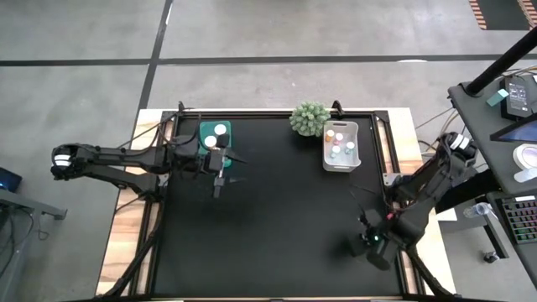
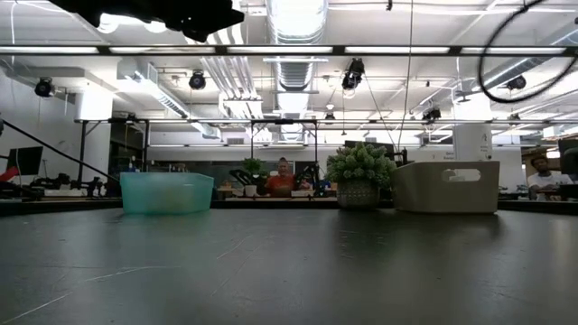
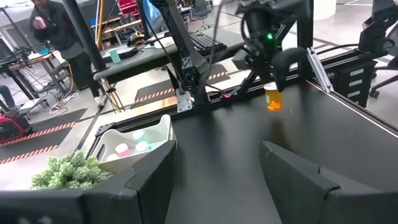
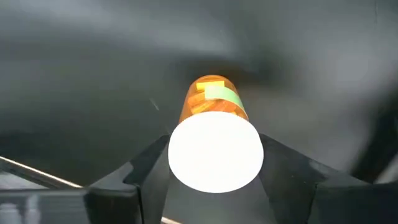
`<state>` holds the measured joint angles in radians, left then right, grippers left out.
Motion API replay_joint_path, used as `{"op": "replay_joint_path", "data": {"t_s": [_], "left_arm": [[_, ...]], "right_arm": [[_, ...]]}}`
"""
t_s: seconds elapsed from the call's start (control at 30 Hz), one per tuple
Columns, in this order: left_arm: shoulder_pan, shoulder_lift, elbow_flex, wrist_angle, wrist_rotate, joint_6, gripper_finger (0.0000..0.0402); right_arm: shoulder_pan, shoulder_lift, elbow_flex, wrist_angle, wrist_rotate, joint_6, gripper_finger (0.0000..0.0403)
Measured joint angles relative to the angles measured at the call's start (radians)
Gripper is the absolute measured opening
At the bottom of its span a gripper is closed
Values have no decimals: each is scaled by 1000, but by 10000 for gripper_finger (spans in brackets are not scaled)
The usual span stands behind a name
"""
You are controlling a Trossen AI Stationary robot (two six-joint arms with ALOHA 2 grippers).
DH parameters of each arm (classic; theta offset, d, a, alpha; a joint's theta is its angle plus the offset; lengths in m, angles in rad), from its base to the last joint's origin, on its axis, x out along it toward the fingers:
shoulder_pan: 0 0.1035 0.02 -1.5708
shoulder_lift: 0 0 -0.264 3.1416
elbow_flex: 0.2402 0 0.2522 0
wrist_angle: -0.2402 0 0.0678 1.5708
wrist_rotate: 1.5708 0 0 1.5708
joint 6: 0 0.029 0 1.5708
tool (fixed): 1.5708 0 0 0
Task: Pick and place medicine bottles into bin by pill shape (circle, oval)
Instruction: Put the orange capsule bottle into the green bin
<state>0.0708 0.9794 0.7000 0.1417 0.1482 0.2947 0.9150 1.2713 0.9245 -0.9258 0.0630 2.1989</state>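
My right gripper (image 1: 370, 244) hangs over the table's near right part, shut on an amber medicine bottle with a white cap (image 4: 214, 152). The bottle also shows in the left wrist view (image 3: 272, 99). My left gripper (image 1: 217, 186) is open and empty above the table, just on the near side of the teal bin (image 1: 214, 134). The teal bin holds white-capped bottles. A pale grey bin (image 1: 341, 145) at the far right holds several more small bottles. My right gripper pinches the bottle's white cap (image 4: 180, 155) between its two fingers, one on each side. The fingers come from above, pointing down. The amber body (image 3: 273, 102) hangs upright below the cap and looks clear of the table.
A spiky green plant ball (image 1: 309, 118) stands at the far edge, just left of the grey bin. The black table top (image 1: 277, 226) lies bare between the two arms. People and workbenches show in the room beyond the table.
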Motion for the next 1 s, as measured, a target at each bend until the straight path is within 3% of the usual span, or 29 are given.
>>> {"op": "replay_joint_path", "data": {"t_s": [0.13,0.3,0.5,0.67,0.83,1.0], "left_arm": [[0,7,-10,-1,0,-1,215],[0,6,-40,4,-10,-3,215],[0,6,-53,-3,-53,-28,215],[0,5,-53,-19,-54,-28,215],[0,3,-54,-25,-112,-29,215],[1,19,-54,-20,-131,-49,215]], "right_arm": [[-110,-44,0,-11,109,-149,218],[-352,-66,0,145,170,-561,213],[-695,-50,1,468,28,-1106,210],[-929,-9,3,679,-100,-1421,210],[-1053,70,40,788,-135,-1659,210],[-1106,200,154,799,-151,-1805,210]]}}
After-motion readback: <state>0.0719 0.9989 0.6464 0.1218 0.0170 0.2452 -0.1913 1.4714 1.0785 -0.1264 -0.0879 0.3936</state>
